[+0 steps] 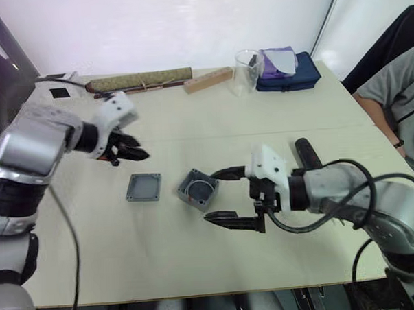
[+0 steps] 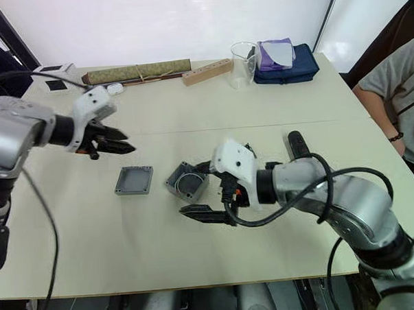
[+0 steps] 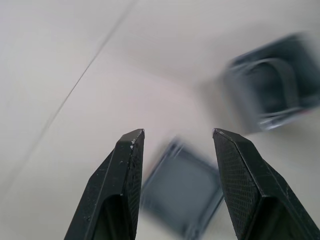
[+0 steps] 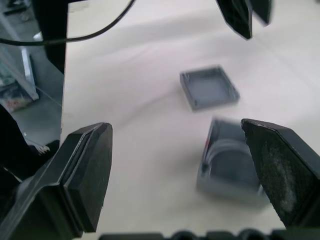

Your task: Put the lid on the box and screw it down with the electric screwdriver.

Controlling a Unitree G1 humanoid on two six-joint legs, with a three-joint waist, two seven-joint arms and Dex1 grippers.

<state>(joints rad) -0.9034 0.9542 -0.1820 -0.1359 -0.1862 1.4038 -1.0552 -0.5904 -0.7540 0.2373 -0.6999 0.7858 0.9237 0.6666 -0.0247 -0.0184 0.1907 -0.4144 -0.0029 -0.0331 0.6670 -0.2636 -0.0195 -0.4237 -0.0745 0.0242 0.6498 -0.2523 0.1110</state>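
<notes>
The flat grey lid lies rim up on the table, with the deeper grey box just to its right, open side up and tilted. My right gripper is open wide, raised at the box's right side, one finger behind the box and the other in front of it. My left gripper hovers open above and behind the lid, holding nothing. In the left wrist view the lid lies below the two fingers. The black electric screwdriver lies on the table behind my right forearm.
A person's arm is at the table's right edge. Along the far edge stand a glass beaker, a blue pouch, a wooden block and a rolled mat.
</notes>
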